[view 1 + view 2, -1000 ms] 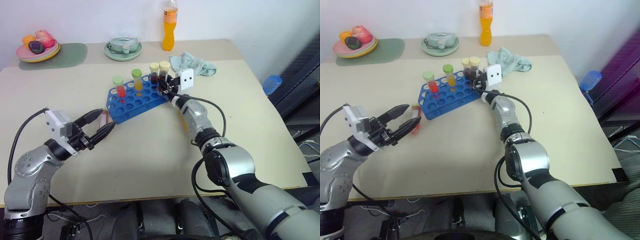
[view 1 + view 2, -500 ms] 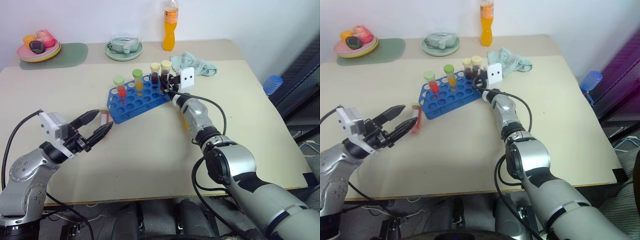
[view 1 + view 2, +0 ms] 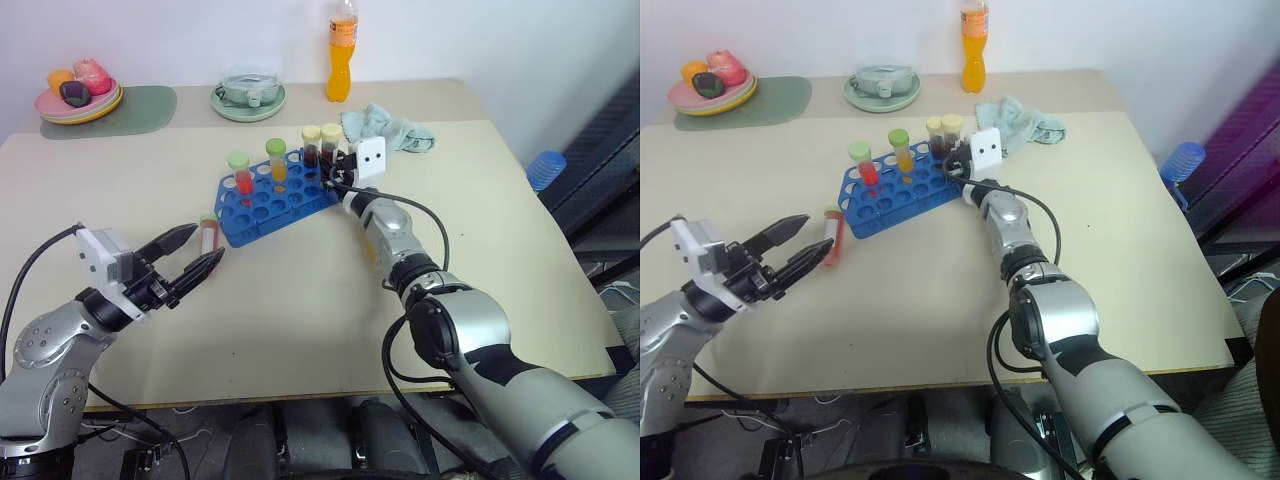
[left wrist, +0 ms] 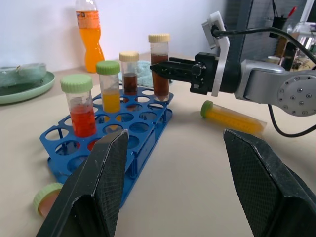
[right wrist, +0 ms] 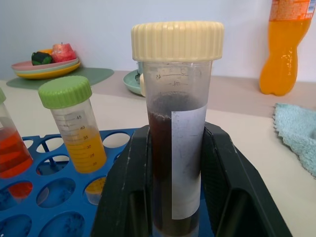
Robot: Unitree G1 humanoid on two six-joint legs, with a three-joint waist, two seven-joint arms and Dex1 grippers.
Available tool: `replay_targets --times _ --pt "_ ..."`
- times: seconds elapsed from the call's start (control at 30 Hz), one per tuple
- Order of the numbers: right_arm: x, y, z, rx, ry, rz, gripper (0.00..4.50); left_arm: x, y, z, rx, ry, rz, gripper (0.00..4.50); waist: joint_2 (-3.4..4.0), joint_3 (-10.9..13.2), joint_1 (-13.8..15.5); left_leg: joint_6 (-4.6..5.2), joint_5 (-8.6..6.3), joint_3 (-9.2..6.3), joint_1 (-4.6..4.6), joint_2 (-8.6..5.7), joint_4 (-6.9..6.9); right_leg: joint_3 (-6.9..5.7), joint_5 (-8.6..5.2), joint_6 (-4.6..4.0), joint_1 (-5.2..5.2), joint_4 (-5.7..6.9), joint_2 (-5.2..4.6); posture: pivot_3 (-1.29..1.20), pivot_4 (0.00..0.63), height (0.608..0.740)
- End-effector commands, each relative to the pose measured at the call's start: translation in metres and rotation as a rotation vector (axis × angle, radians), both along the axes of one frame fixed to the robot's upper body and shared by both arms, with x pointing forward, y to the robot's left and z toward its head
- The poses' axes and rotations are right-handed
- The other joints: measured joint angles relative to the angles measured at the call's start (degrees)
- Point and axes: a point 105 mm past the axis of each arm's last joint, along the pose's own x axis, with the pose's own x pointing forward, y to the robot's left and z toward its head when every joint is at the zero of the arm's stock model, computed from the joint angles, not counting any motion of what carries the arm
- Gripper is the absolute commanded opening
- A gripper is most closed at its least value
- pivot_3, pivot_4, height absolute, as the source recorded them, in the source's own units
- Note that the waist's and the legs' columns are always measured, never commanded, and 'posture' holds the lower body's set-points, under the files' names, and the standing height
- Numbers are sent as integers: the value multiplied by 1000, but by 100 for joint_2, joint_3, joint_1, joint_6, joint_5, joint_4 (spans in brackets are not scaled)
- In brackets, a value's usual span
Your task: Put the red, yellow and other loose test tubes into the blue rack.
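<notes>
Right end effector (image 3: 327, 178) is clamped on a clear plastic brown-liquid tube with pale-yellow cap (image 5: 176, 123), upright at the bright blue plastic holed rack (image 3: 268, 205) mid-desk. Left end effector (image 3: 193, 256) gapes wide near a red-liquid tube (image 3: 209, 234) lying on the beige desk (image 3: 300, 300).

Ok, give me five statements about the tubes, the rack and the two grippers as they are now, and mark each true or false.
1. The right gripper is shut on a brown tube with a pale-yellow cap. True.
2. The left gripper holds a tube. False: its fingers are open with nothing between them.
3. A red tube lies on the table beside the blue rack. True.
4. The rack is empty. False: a red tube with a green cap, a yellow-orange tube and a second brown tube stand upright in it.
5. A yellow tube with a green cap lies on the table behind the right arm. True.
</notes>
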Motion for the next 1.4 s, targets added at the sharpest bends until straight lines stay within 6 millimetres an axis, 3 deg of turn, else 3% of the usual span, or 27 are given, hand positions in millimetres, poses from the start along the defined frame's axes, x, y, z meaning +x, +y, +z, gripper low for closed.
replay_targets --times 0.03,0.37,0.4,0.43,0.6,1.0,1.2,1.3,1.4 --pt "0 2 8 13 -25 -2 691 -5 1 13 17 -47 1 3135 0 0 0 0 0 0 0 0 0 0 0 0 0 0 0 0 150 740" --pt "-6 -1 5 84 -39 72 691 1 -3 9 6 -39 -10 3135 0 0 2 0 0 0 0 0 0 0 0 0 0 0 1 0 150 740" --pt "-7 -2 4 85 -44 74 1711 2 -4 9 1 -37 -15 3135 0 0 -1 0 0 0 0 0 0 0 0 0 1 0 1 0 150 740" --pt "-7 -3 4 86 -48 76 2024 2 -5 9 -2 -36 -20 3135 0 0 -5 0 0 0 0 0 0 0 0 0 1 1 1 0 150 740" --pt "-7 -8 8 59 -91 31 4469 6 -7 8 -6 -32 -34 3135 0 0 -7 -1 1 0 0 1 0 0 0 0 -1 4 2 0 150 740" --pt "-9 -19 44 9 -260 28 4469 17 -17 6 -23 -30 -79 3135 0 0 -6 -2 1 0 0 0 2 1 0 0 -1 4 2 0 150 740" --pt "-19 -31 54 -96 -351 89 4469 22 -23 -2 -2 -4 -153 3135 2 1 6 -2 1 0 1 0 2 1 0 0 0 4 2 0 150 740" --pt "-27 -42 53 -146 -311 106 4469 28 -24 -3 5 -4 -172 3135 1 1 21 -1 1 -2 0 0 3 1 -1 1 2 3 2 0 150 740" --pt "-43 -62 50 -219 -124 99 4469 35 -27 -4 11 -3 -206 3135 4 3 57 -1 1 -2 -1 0 5 2 -1 2 0 5 1 0 150 740"
